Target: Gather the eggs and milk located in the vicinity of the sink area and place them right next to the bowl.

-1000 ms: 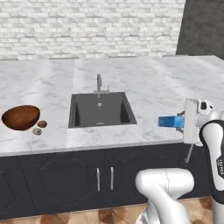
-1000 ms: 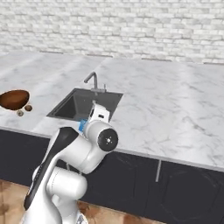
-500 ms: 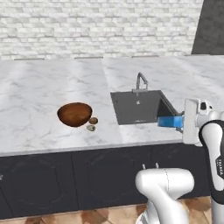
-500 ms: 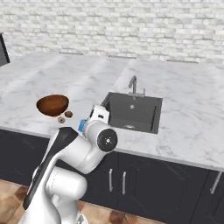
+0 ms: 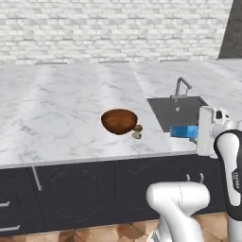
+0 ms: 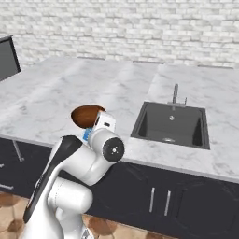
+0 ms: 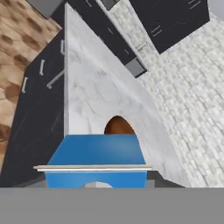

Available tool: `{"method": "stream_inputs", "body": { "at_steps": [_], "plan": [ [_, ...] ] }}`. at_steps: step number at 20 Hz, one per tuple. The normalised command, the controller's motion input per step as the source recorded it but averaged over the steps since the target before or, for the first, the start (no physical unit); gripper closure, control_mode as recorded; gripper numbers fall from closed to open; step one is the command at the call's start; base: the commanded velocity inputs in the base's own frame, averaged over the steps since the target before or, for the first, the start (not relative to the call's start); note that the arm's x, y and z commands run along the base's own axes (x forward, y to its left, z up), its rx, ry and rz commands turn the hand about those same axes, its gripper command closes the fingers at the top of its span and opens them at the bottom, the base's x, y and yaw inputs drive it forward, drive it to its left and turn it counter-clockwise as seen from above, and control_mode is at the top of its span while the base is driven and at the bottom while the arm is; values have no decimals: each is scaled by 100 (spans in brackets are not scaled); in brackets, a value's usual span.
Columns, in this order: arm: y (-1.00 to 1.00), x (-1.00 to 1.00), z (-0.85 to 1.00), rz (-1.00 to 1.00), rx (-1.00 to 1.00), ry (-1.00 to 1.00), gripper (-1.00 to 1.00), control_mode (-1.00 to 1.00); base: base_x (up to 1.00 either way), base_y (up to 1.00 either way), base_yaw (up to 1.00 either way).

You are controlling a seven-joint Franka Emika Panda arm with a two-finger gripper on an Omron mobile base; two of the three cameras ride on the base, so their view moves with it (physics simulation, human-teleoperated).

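- The counter point(image 5: 56, 118) runs pale and marbled across the left side; it carries the bowl and eggs towards its middle
- The bowl point(image 5: 119, 121) sits on the counter well back from the front edge; two eggs point(image 5: 137, 131) lie just beside it on its right, a darker one behind and a paler one point(image 5: 136, 136) in front; so the egg part of the task looks done
- The sink point(image 5: 182, 111) lies to the right of the bowl, with its faucet point(image 5: 181, 86) at the back rim
- The milk point(image 5: 183, 131) is carried on its side above the counter's front edge, between the sink and the arm; it is near the eggs but apart from them; in the hand view the carton point(image 7: 97, 159) lies close to the camera with the bowl point(image 7: 118, 126) peeking beyond it
- The hand point(image 5: 194, 133) is closed part way on the milk, fingers hidden behind the carton and wrist
- Step in hand, by my judgement: bringing the milk over to the bowl; the next move calls for reaching left over the counter, turning the carton upright, and lowering it onto a bare spot beside the bowl without knocking the eggs; then letting go
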Motion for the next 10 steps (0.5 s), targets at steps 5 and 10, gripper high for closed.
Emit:
{"method": "stream_inputs", "body": {
  "at_steps": [5, 10],
  "plan": [
    [0, 0, 0, 0, 0, 0, 100, 100, 0, 56, 0],
    [0, 0, 0, 0, 0, 0, 100, 100, 3, 82, 0]
  ]
}}
